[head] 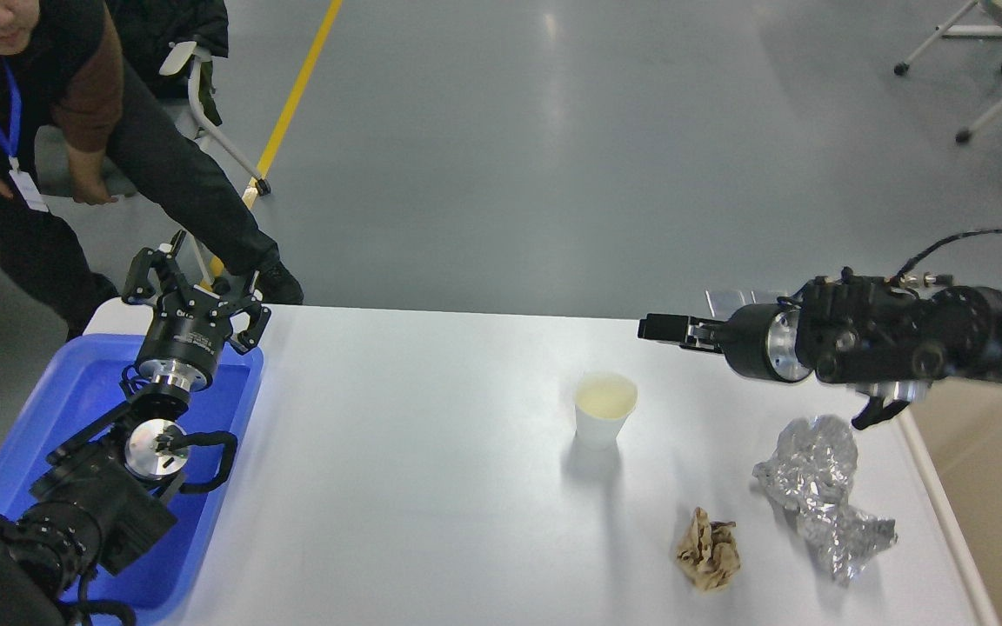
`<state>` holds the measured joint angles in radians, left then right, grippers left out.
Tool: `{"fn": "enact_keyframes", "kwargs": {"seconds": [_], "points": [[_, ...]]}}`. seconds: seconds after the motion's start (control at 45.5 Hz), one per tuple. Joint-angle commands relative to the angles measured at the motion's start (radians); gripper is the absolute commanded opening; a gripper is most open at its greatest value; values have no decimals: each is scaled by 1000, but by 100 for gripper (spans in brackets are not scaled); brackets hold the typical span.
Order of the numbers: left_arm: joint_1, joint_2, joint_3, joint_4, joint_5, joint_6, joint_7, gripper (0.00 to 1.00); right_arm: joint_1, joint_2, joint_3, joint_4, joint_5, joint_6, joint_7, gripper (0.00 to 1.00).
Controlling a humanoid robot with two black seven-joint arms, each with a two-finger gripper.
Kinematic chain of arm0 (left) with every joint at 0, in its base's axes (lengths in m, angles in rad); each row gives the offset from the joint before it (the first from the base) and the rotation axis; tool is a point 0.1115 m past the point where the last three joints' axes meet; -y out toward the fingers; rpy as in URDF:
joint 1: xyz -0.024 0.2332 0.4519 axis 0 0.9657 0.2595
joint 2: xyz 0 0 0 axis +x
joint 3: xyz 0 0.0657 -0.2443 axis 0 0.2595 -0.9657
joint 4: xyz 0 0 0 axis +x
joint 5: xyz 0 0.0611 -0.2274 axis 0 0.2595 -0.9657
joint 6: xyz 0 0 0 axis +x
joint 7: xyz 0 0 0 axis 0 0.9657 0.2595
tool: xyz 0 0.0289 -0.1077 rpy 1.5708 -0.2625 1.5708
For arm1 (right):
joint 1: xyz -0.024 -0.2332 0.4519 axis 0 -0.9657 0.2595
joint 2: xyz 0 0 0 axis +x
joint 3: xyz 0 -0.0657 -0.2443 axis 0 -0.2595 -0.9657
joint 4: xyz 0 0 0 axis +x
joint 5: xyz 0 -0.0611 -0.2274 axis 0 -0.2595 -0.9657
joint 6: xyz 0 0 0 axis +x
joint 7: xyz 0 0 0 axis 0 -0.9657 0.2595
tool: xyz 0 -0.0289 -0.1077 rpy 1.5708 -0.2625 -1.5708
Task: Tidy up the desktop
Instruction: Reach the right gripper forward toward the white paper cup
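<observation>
Stretching left to right below the arms, the desktop (431,487) carries a cup (604,409); left gripper (192,278) is wide open, empty, over the blue tray (49,409); right gripper (662,329) points left, opening unclear

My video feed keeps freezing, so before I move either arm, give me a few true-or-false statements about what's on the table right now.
1. The cup stands upright on the desktop. True.
2. The left gripper holds the brown paper wad. False: it is open and empty above the blue tray; the wad lies on the desktop.
3. The crumpled foil lies right of the paper wad. True.
4. The cup sits inside the tray. False: it stands mid-desktop, well right of the tray.
5. The right gripper hangs above the desktop's far edge, touching nothing. True.
</observation>
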<state>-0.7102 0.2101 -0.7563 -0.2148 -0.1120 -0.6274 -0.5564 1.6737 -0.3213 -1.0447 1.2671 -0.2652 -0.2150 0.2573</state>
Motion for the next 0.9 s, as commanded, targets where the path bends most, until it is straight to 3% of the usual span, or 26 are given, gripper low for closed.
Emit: {"fn": "enact_keyframes", "kwargs": {"seconds": [0.0,0.154,0.879], "points": [[0,0,0,0,0,0,0,100,75,211,-176,5,50,-9,-30,100],[0,0,0,0,0,0,0,100,38,321,-181,-60,156,-17,-30,100],[0,0,0,0,0,0,0,100,-256,321,-176,-304,162,-17,-29,99]]}}
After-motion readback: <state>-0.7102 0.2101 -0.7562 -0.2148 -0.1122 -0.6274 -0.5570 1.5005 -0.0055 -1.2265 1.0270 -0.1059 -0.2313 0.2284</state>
